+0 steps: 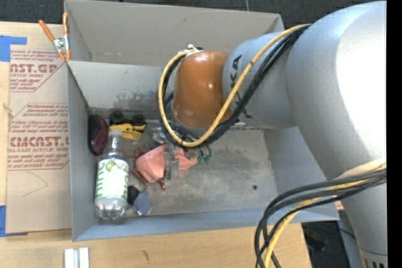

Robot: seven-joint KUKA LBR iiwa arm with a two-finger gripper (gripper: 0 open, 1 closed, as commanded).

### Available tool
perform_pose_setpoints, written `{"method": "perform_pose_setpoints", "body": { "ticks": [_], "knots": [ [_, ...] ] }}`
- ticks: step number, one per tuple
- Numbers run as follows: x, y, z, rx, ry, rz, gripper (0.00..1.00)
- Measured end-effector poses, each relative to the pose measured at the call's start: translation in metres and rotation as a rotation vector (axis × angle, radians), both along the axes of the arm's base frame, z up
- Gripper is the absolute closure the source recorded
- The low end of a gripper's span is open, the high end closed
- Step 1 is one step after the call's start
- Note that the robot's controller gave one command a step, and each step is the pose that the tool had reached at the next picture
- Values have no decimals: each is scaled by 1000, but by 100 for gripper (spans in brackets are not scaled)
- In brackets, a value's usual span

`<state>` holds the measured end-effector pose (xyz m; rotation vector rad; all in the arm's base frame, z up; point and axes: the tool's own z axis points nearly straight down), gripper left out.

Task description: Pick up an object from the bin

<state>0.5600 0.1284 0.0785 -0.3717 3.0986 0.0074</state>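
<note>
One pink crumpled lump lies on the floor of the bin, left of centre. The gripper is down at the lump's right side, touching it or pressed into it. Pink shows on both sides of the claw, more of it to the left. I can't tell whether the claw is wide, narrow or clamped on anything: the wrist's orange cover and the yellow cables sit over it.

The neighbours are all left of the claw:
- a clear bottle with a green-white label, lying along the left wall just beside the lump
- a yellow-and-black toy behind it
- a dark maroon piece against the left wall
- a grey-blue block near the front wall, below the lump
</note>
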Motion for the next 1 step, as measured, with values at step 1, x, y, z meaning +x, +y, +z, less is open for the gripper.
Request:
{"method": "perform_pose_setpoints", "body": {
  "ticks": [1],
  "knots": [
    [0, 0, 0, 0, 0, 0, 100]
  ]
}}
